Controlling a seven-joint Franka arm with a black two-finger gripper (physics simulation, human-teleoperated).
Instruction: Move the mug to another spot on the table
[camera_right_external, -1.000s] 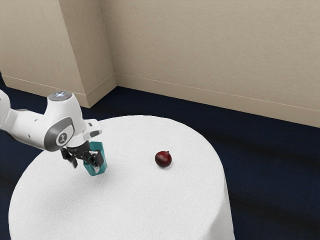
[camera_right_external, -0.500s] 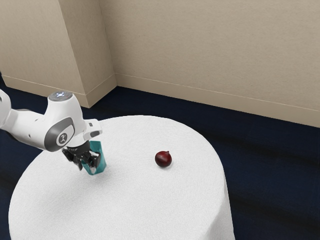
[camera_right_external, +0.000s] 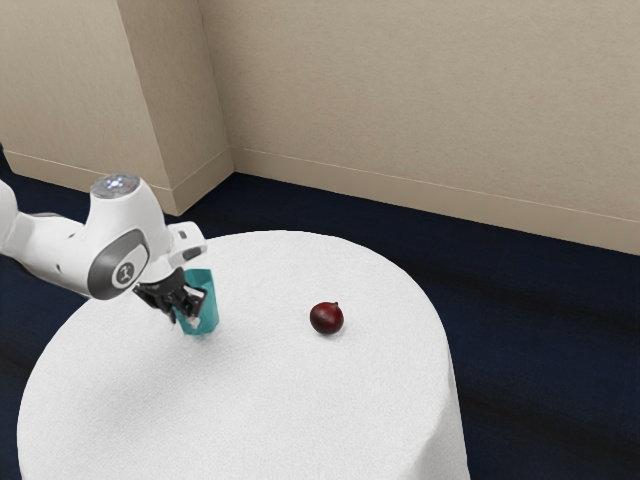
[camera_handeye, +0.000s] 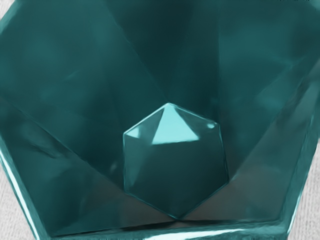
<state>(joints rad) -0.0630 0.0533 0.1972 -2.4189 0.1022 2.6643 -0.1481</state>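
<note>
mug: on the bench, toward the exterior view's left; well apart from the red fruit | jaws: clenched on the mug's rim wall from above; likely a carrying hold | lift-off: unclear

Arm bent low, gripper angled down, clamped on the mug

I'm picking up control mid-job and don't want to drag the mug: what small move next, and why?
Probably a short lift straight up. The gripper is shut on the teal mug by its rim, the mug leans, and I cannot tell whether its base is off the white table. Once clear, bare cloth lies short of the dark red round item.
</note>
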